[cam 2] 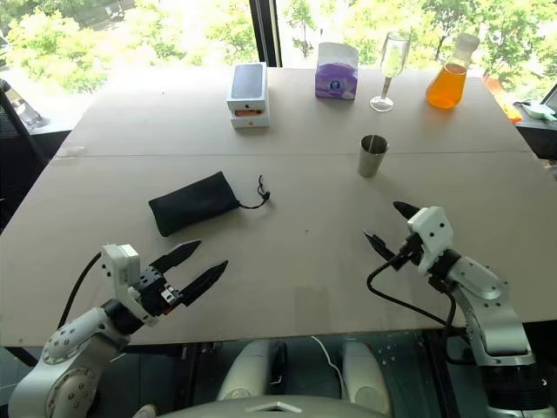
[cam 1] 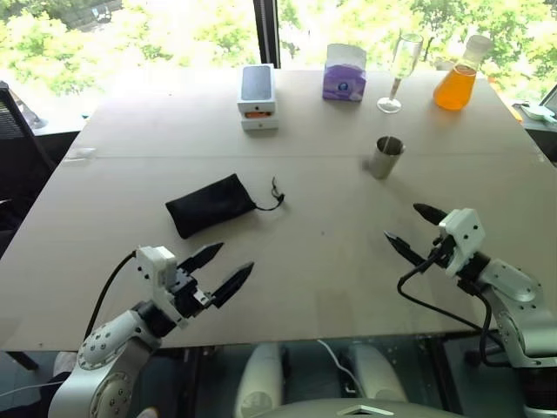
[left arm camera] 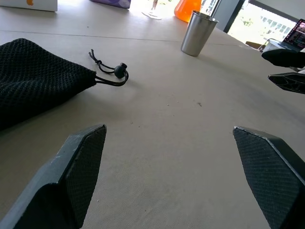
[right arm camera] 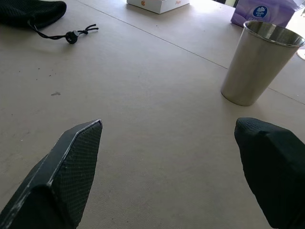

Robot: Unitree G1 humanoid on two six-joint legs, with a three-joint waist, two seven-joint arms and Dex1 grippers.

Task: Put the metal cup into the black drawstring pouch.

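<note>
Table (cam 1: 331,287), pale beige, set before a bright window with greenery outside.

Near edge: left gripper (cam 1: 222,268), fingers spread wide, holding nothing; right gripper (cam 1: 411,228), fingers likewise wide apart and empty. Both hover above the table, touching nothing.

Middle, toward the left edge: black drawstring pouch (cam 1: 211,204), lying flat, cord end trailing to its right, mouth apparently drawn closed.

Middle, toward the right edge: metal cup (cam 1: 385,157), upright, well apart from the pouch.

Far edge: white box (cam 1: 258,96), tissue pack (cam 1: 345,72), stemmed glass (cam 1: 400,70), orange flask (cam 1: 458,80).

Status: judged not begun; grasping, opening and insertion all remain.
</note>
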